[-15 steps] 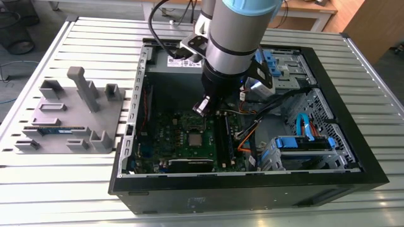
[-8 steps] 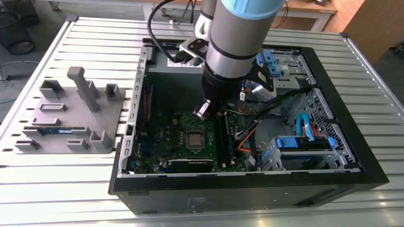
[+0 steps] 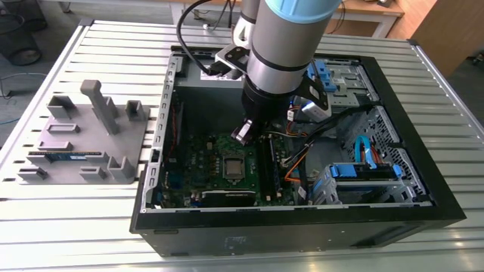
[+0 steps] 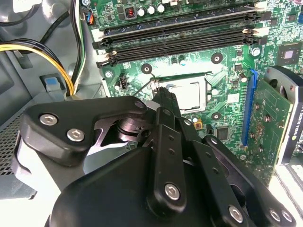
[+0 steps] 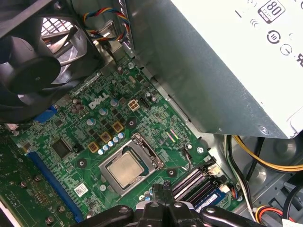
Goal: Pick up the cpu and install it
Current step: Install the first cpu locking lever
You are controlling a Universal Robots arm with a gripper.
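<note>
- Inside the open computer case (image 3: 393,187), the cpu (image 5: 127,168) is seen lying flat in the socket frame (image 5: 144,149) on the green motherboard (image 5: 71,127), in both wrist views.
- The gripper (image 4: 163,97) is held just above the socket, its fingertips drawn together with nothing seen between them; no part is gripped.
- The cpu is judged light, rigid and fragile, with a smooth metal lid; it should be taken by its opposite edges only.
- Print is visible on the motherboard and on the power supply (image 5: 222,61) label; it is not transcribed here.
- A grey parts tray (image 3: 83,141) stands to the exterior view's left of the case.
</note>
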